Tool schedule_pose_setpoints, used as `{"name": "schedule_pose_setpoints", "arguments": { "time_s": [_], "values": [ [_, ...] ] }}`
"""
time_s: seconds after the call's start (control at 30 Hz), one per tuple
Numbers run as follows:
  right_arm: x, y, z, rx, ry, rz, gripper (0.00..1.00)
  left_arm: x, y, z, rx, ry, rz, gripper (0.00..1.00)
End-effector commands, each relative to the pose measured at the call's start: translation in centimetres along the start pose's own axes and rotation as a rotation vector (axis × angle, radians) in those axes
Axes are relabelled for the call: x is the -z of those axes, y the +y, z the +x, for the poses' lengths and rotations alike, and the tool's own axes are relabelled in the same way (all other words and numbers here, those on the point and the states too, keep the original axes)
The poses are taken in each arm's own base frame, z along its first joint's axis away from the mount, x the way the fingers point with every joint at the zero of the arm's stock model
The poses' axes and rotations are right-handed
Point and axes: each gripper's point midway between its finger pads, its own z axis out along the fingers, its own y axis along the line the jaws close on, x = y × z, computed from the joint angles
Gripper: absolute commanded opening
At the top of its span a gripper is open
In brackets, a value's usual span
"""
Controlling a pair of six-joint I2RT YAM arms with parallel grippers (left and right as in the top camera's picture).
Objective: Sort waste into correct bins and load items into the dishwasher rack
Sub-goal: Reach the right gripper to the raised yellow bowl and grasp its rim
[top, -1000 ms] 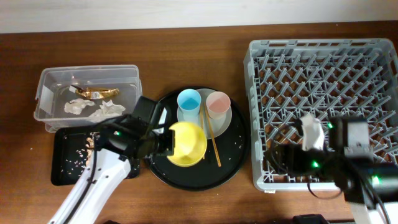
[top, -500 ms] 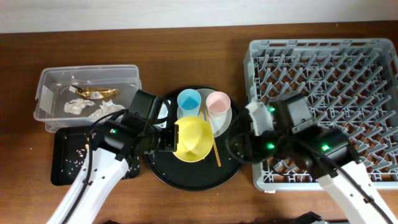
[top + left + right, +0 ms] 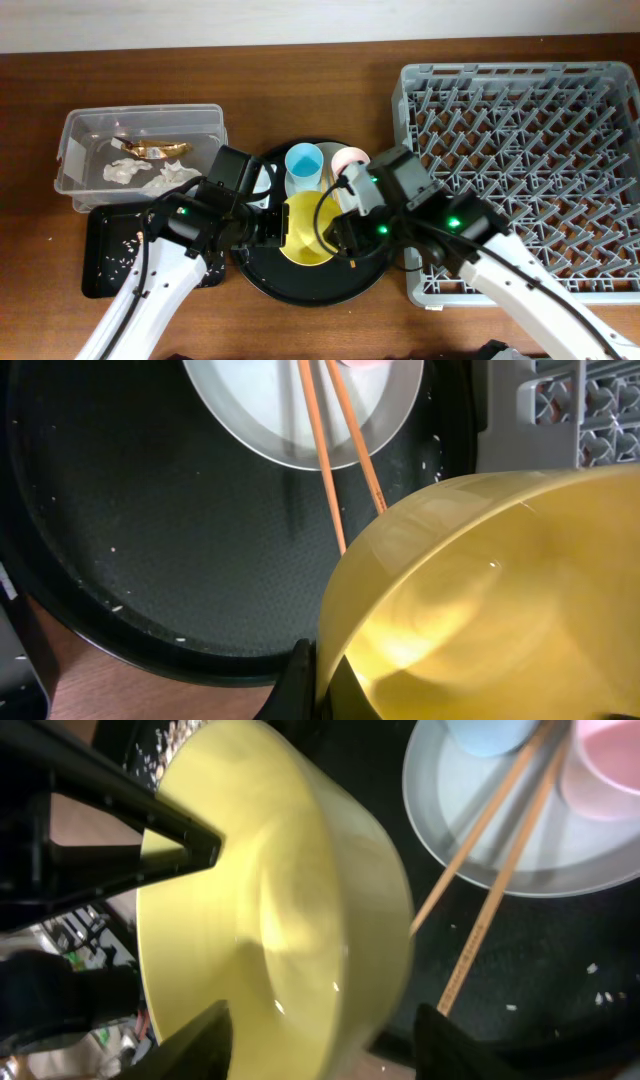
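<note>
Yellow bowl [image 3: 305,232] is held tilted on its side over the round black tray [image 3: 300,288] on the bench [image 3: 300,90], between both arms, seen from overhead; the blue cup [image 3: 304,162] and pink cup [image 3: 350,160] stand behind it, the dishwasher rack [image 3: 520,140] to the right. From the left wrist, the left fingers [image 3: 298,682] are clamped on the bowl's rim, near the chopsticks [image 3: 335,460] lying across the plate [image 3: 260,420]. From the right wrist, the right fingers [image 3: 205,1042] stand apart, one either side of the bowl; contact cannot be told
</note>
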Motion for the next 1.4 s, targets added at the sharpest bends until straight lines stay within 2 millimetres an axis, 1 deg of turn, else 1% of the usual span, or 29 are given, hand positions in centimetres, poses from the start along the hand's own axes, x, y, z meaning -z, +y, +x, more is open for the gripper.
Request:
{"name": "schedule_pose_setpoints", "arguments": {
  "time_s": [0.0, 0.13, 0.23, 0.27, 0.3, 0.37, 0.4, 0.53, 0.63, 0.7, 0.9, 0.97, 1.0, 1.23, 1.37],
  "values": [
    [-0.4, -0.1, -0.7, 0.015, -0.019, 0.052, 0.49, 0.7, -0.9, -0.3, -0.015, -0.014, 0.034, 0.00],
    [-0.1, -0.7, -1.6, 0.020, -0.052, 0.096, 0.47, 0.7, -0.9, -0.3, -0.015, -0.013, 0.033, 0.00],
    [0.7, -0.5, -2.9, 0.031, -0.096, 0.113, 0.47, 0.7, -0.9, -0.3, -0.015, -0.013, 0.033, 0.00],
    [1.0, -0.3, -3.3, 0.035, -0.108, 0.110, 0.46, 0.7, -0.9, -0.3, -0.015, -0.013, 0.033, 0.00],
    [1.5, 0.0, -3.8, 0.040, -0.123, 0.105, 0.42, 0.7, -0.9, -0.2, -0.015, -0.012, 0.033, 0.01],
    [1.8, 0.3, -4.1, 0.043, -0.132, 0.102, 0.37, 0.7, -0.9, -0.2, -0.014, -0.011, 0.033, 0.00],
    [2.0, 0.3, -4.2, 0.046, -0.133, 0.102, 0.37, 0.7, -0.9, -0.2, -0.014, -0.011, 0.033, 0.00],
    [1.9, 0.0, -3.3, 0.035, -0.097, 0.116, 0.34, 0.7, -0.8, -0.3, -0.014, -0.013, 0.030, 0.00],
    [1.9, -0.7, -2.8, 0.026, -0.078, 0.154, 0.34, 0.7, -0.8, -0.4, -0.015, -0.017, 0.031, 0.01],
    [1.9, -0.8, -2.6, 0.024, -0.072, 0.156, 0.34, 0.7, -0.8, -0.4, -0.015, -0.017, 0.031, 0.00],
    [1.9, -0.8, -2.3, 0.021, -0.061, 0.157, 0.33, 0.7, -0.8, -0.3, -0.015, -0.016, 0.031, 0.00],
    [1.9, -0.8, -2.4, 0.020, -0.062, 0.158, 0.29, 0.7, -0.8, -0.4, -0.015, -0.017, 0.031, 0.00],
    [1.9, -0.8, -2.4, 0.018, -0.063, 0.158, 0.28, 0.7, -0.8, -0.4, -0.016, -0.018, 0.031, 0.00],
    [1.5, -0.9, -2.0, 0.015, -0.045, 0.152, 0.28, 0.7, -0.9, -0.4, -0.016, -0.020, 0.032, 0.00],
    [1.3, -0.6, -1.9, 0.013, -0.033, 0.130, 0.28, 0.7, -0.9, -0.5, -0.017, -0.022, 0.033, 0.01]
  ]
}}
